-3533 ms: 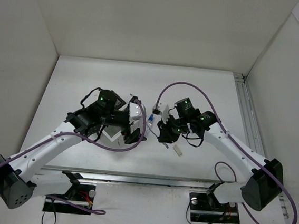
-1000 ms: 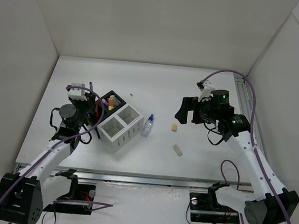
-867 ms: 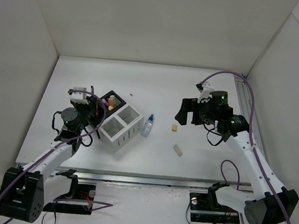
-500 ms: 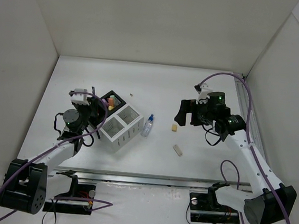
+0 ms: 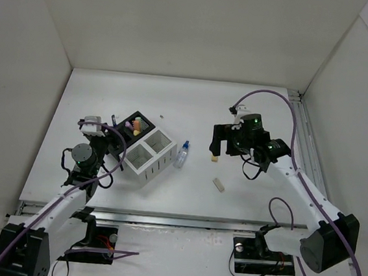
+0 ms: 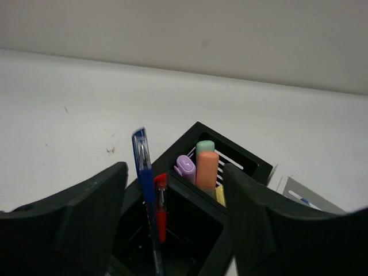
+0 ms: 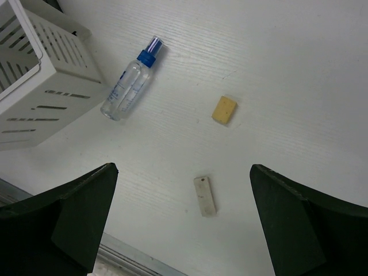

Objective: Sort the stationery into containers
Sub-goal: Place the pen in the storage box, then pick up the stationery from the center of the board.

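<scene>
Highlighters [image 6: 207, 172] in purple, green, orange and yellow stand in one compartment of the black box [image 6: 248, 165]. A blue pen [image 6: 142, 167] and a red pen [image 6: 160, 198] stand in the next one. The left gripper [image 6: 172, 190] hangs close by this box, its jaws wide apart and empty. A blue-capped bottle [image 7: 131, 85] lies on the table [image 7: 287, 57] beside the white slatted box [image 7: 52, 86], with a yellow eraser [image 7: 224, 109] and a paler eraser [image 7: 204, 196] nearby. The right gripper [image 7: 183, 172] hovers above them, spread wide and holding nothing.
</scene>
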You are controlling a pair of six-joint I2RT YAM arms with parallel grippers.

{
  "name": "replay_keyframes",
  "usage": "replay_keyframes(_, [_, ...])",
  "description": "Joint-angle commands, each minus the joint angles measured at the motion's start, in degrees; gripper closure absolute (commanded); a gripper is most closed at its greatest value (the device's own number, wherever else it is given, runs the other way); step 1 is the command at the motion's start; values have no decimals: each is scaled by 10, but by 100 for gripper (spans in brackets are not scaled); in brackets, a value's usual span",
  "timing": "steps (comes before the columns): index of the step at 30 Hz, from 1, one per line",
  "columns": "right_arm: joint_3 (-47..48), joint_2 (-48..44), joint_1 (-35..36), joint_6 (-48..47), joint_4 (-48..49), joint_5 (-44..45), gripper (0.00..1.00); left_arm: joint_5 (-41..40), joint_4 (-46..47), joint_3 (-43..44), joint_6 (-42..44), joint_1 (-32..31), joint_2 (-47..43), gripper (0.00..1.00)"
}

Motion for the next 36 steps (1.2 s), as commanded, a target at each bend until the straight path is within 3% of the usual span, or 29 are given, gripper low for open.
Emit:
replay_keyframes(1, [20,40,33,45,43,65,2,-8,-13,21,-16,-2,-66,36])
replay_keyframes(3, [20,59,58,120,55,114,2,-8,-85,35,-26,-7,-115,1])
replay_keyframes(4, [11,72,67,155,63,189,2,-13,-114,57,-42,-7,-133,0])
replay_keyframes(7, [-21,97,99,261,134,253,2,-23,-254,117,-75,-13,-180,0])
replay_keyframes(9, [-32,120,115,315,202,271,2,-25,-351,143,-114,-13,-206,0])
replay_keyframes(14, [13,194,138,340,226,303,2,-20,-502,189,-156,-19,-250,0])
replay_keyframes(20, [64,300,145,375,224,259,2,-15,-550,175,-178,-19,-317,0])
replay_keyframes(27, [113,378,152,400,210,253,5,-26,-588,183,-166,-19,-328,0])
replay_keyframes(32, [115,392,158,409,192,252,16,-23,-583,181,-170,-19,-326,0])
replay_keyframes(36, [97,398,162,419,192,238,32,-26,-581,176,-173,-19,-327,0])
